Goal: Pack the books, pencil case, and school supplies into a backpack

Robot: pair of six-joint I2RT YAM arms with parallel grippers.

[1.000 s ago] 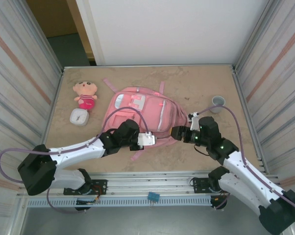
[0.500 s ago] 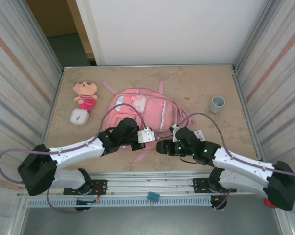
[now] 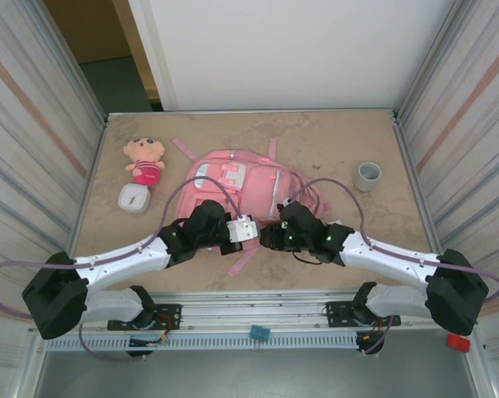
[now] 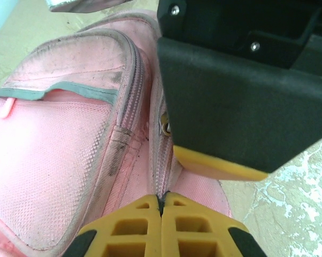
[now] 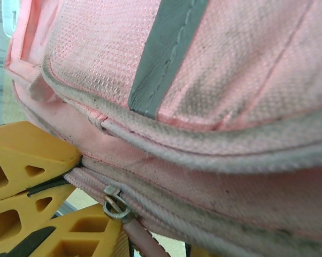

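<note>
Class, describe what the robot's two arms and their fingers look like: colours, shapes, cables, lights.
The left arm and right arm have white tubular links between black joint housings, each trailing a looping purple-grey cable. Green lights glow on the right arm's black wrist. The left fingers are yellow-orange with ribbed cut-outs; the right fingers show a yellow tip under a black block.

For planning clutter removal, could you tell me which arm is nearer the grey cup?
Right. The right arm lies nearside of the grey cup; the left arm is far left.
</note>
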